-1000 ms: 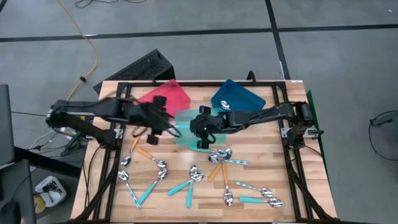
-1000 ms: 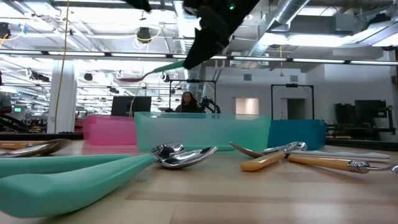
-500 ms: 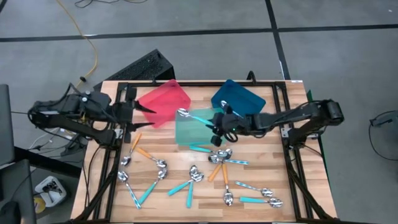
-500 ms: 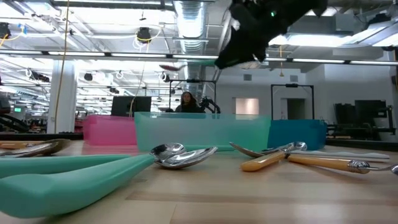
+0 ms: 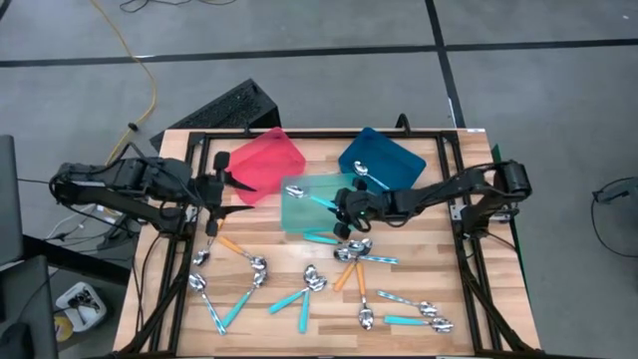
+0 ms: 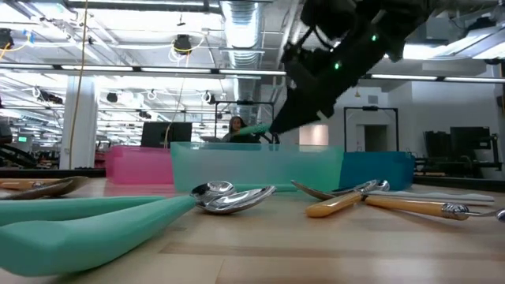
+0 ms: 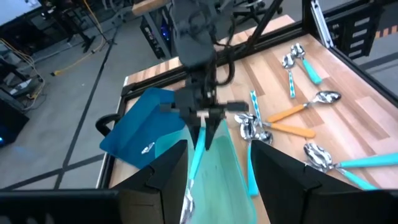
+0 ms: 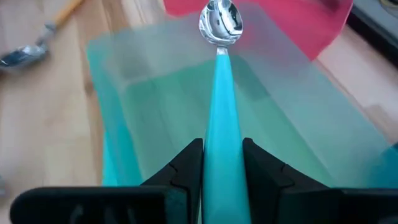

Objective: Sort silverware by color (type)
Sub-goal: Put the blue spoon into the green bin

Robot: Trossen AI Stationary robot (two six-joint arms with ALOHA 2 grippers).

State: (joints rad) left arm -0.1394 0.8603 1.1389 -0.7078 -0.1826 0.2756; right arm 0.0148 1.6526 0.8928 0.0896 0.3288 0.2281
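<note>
The right claw (image 8: 222, 163), clamped on a teal spoon (image 8: 220, 93), is hovering over the teal tray (image 5: 299, 209) while most spoons (image 5: 299, 299) are lying unsorted on the surface (image 5: 449, 269).

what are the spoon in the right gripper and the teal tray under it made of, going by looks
Teal-handled spoon, pinched in the right gripper: the bowl looks like polished metal, mirror-bright with reflections; the handle looks like matte plastic or a coating, flat opaque teal. Teal tray: probably translucent plastic, since the wood table shows faintly through its frosted walls.
</note>
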